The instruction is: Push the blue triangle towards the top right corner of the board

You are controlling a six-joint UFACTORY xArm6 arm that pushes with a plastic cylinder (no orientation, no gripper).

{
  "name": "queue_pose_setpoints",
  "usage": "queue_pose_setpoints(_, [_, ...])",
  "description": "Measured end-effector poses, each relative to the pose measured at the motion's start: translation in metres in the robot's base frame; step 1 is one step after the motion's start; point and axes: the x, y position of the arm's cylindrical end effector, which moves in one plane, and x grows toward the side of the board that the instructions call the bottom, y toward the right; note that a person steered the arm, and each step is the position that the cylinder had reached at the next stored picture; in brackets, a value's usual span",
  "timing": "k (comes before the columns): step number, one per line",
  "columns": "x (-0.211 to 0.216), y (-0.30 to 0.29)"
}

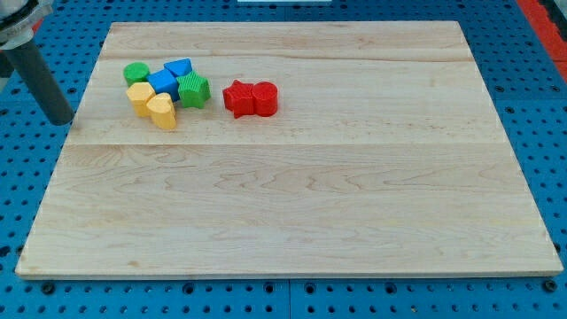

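Rod enters at the view's top-left corner and runs down and to the view's right at a slight tilt. It's dark, cylindrical and fairly thick, with a lighter mount partly visible above it at the frame edge. The tip (62, 120) sits at the view's far left, upper part of frame. No other part of the arm is in frame.
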Motion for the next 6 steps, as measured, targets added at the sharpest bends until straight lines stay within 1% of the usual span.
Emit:
queue_pose_setpoints(1, [-0.015,0.015])
queue_pose_setpoints(2, [-0.015,0.038])
queue_pose_setpoints(3, [-0.029,0.063])
queue_pose_setpoints(5, [-0.043,0.12])
queue_pose_setpoints(6, [-0.062,0.14])
